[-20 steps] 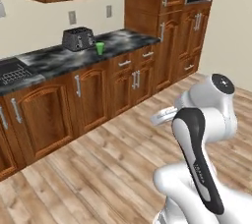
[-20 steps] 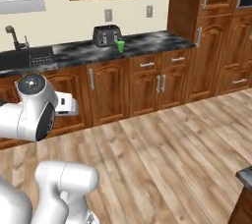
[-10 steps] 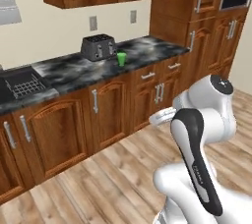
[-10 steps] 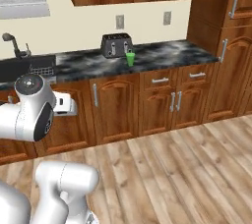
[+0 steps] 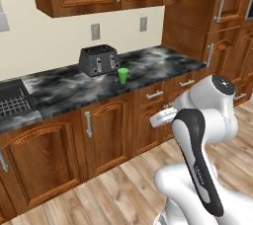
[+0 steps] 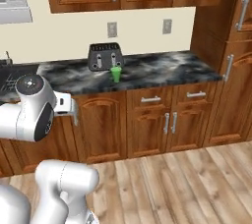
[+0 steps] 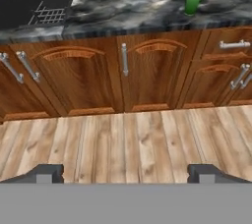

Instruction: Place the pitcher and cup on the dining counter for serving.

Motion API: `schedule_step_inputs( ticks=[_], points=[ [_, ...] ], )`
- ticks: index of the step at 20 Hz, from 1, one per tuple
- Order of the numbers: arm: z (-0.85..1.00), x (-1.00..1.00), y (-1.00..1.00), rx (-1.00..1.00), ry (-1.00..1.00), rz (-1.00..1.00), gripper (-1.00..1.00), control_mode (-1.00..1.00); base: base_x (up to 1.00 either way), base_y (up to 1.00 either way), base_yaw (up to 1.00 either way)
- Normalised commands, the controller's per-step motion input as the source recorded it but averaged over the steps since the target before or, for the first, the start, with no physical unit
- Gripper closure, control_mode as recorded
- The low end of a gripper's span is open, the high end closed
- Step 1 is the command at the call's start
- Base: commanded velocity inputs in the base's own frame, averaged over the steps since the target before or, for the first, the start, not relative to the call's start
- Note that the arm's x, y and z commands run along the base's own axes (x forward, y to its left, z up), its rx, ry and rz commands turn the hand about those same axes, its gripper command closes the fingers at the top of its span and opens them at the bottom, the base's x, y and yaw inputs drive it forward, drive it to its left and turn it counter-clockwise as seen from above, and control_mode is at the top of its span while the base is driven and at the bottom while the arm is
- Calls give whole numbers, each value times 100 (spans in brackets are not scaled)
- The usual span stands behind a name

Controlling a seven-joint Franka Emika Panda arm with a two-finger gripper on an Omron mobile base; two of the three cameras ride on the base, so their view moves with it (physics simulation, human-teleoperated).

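Marble worktop (image 5: 74, 88) runs left to right: sink (image 5: 12, 103) at the far left, black toaster (image 5: 99, 60) midway, the cup (image 5: 122, 75) upright just to the right of and in front of the toaster. Gripper (image 7: 127, 173) hangs over the wood floor (image 7: 123, 139), fingers (image 7: 47, 173) fully apart, holding and touching nothing, well apart from the cup.
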Motion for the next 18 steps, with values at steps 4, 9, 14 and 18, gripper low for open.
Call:
schedule_step_inputs(
  ticks=[4, 9, 14, 18],
  points=[
    [0, 0, 0, 0, 0, 0, -100, 100, 100, -59, 27],
    [0, 0, 0, 0, 0, 0, -100, 100, 100, -57, 34],
    [0, 0, 0, 0, 0, 0, -100, 100, 99, -21, 46],
    [0, 0, 0, 0, 0, 0, -100, 100, 75, -19, 36]
  ],
)
